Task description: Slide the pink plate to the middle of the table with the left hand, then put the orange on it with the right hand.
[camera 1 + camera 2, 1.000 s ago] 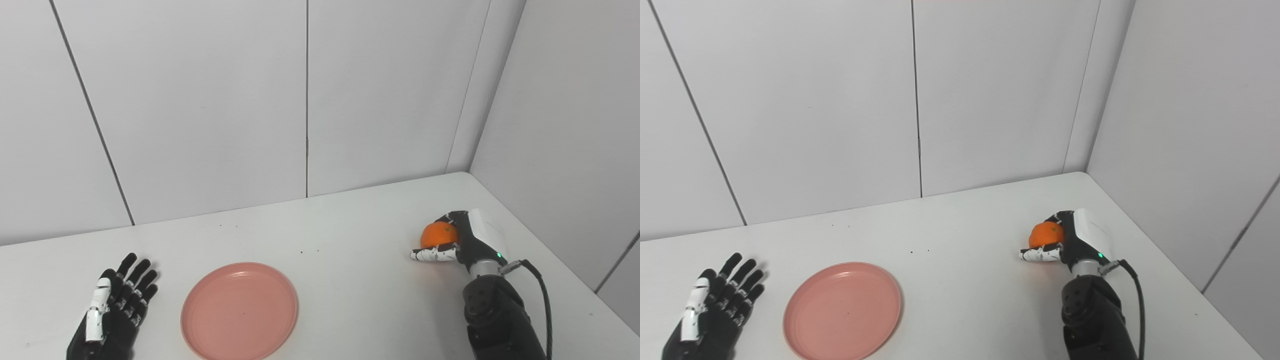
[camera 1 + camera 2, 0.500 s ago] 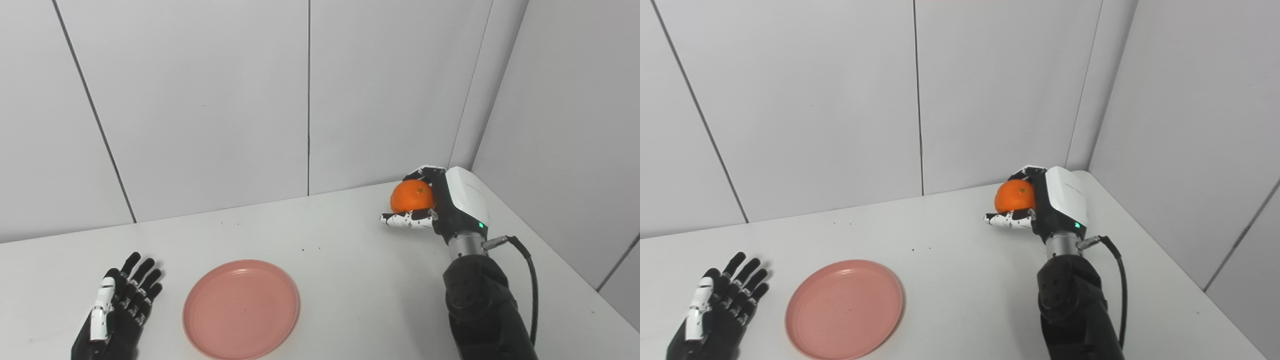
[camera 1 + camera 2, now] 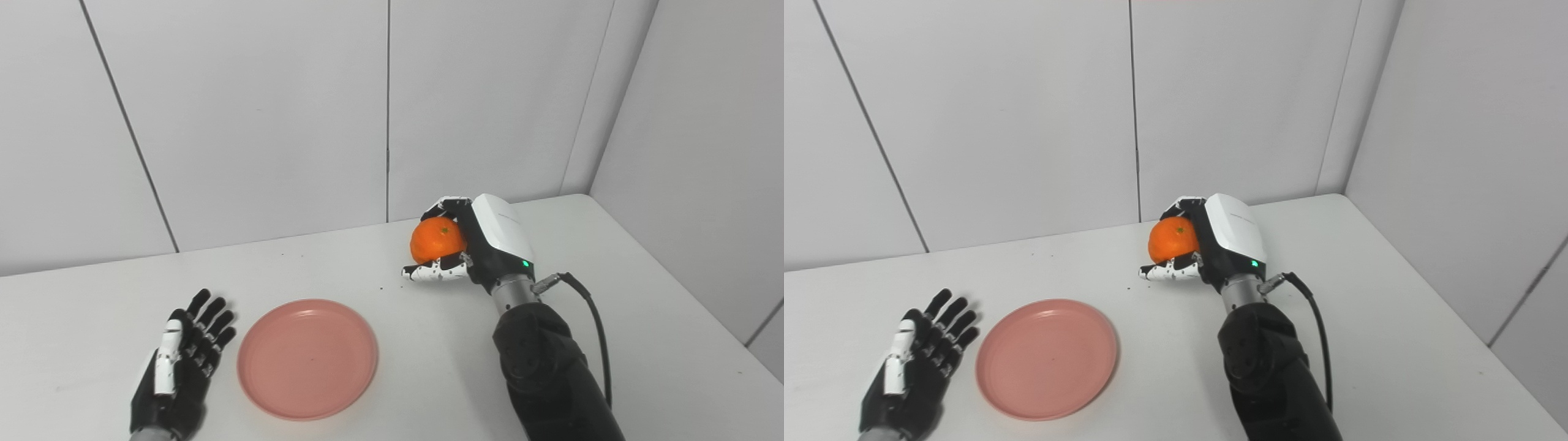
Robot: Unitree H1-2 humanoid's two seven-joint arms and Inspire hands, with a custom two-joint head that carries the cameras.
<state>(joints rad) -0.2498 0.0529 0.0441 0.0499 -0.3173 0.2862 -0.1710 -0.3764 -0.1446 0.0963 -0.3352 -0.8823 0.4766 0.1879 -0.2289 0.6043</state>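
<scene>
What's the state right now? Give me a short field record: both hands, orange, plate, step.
left hand: open, turned on its edge, just left of the plate, not touching it
right hand: shut on the orange, raised above the table
orange: held in the fingers, up and right of the plate
pink plate: empty, flat on the table, left of centre
step: orange in hand, not yet on the plate
</scene>
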